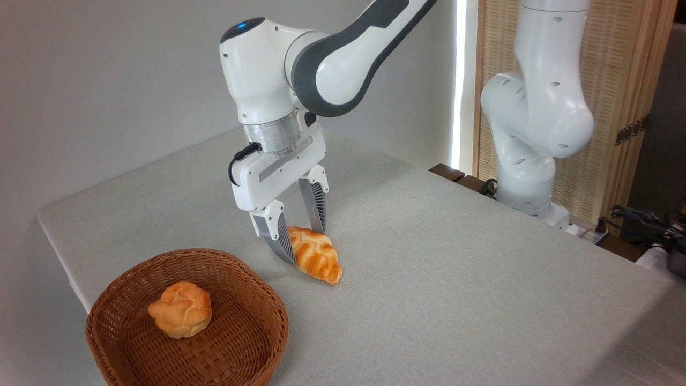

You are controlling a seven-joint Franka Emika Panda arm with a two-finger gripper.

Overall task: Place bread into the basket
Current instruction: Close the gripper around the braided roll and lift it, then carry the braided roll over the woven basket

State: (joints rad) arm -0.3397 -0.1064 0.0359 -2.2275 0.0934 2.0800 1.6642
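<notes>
The bread point(316, 254), a braided golden-orange loaf with pale stripes, lies on the grey table point(455, 268) with its pointed end toward the front right. My gripper point(305, 244) is lowered over its wide end. One finger point(282, 241) stands on the loaf's left side and the other finger stands behind it on the right. The jaws are spread about as wide as the loaf and look open. The basket point(252, 343), round brown wicker, sits at the front left, a short way from the loaf.
A round knotted orange bun point(180, 309) lies inside the basket. The arm's white base point(528, 177) stands at the table's far right edge, with cables point(643, 220) beyond it. The table's left edge runs close to the basket.
</notes>
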